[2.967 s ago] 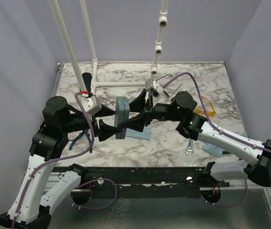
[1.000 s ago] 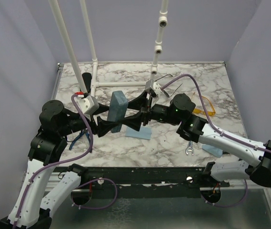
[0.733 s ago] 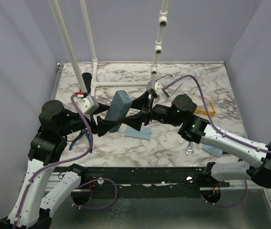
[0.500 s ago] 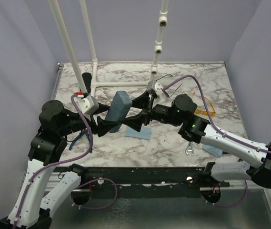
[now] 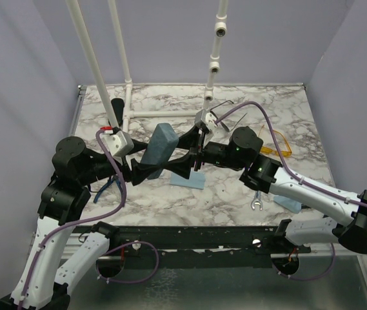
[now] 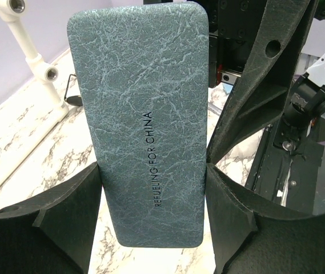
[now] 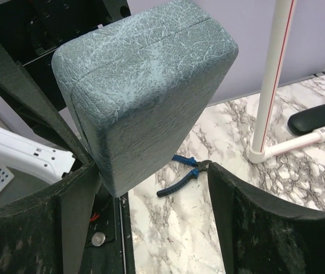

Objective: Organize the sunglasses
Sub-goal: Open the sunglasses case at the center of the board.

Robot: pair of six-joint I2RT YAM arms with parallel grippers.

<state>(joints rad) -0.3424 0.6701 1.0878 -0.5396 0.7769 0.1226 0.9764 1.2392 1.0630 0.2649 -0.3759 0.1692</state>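
Note:
In the air over the middle of the table hangs a blue-grey oblong case [image 5: 159, 145], tilted. My left gripper [image 5: 152, 165] is shut on its lower end; in the left wrist view both fingers press the sides of the case [image 6: 145, 114]. My right gripper [image 5: 178, 155] faces it, open, with the case [image 7: 145, 85] against its left finger and a gap at the right finger. The thin wire-frame sunglasses [image 5: 227, 113] lie at the back. The yellow-orange sunglasses [image 5: 280, 147] lie at the right, partly hidden behind the right arm.
Blue-handled pliers [image 5: 109, 186] lie at the left, under the left arm. A black oval case [image 5: 117, 105] and a white pipe frame [image 5: 164, 111] stand at the back left. A blue flat pad [image 5: 188, 179], a wrench [image 5: 258, 201] and a blue block [image 5: 287, 203] lie near the front.
The case has tipped from nearly upright to a lean, its top end swinging right. The right gripper has opened a little and stays beside it.

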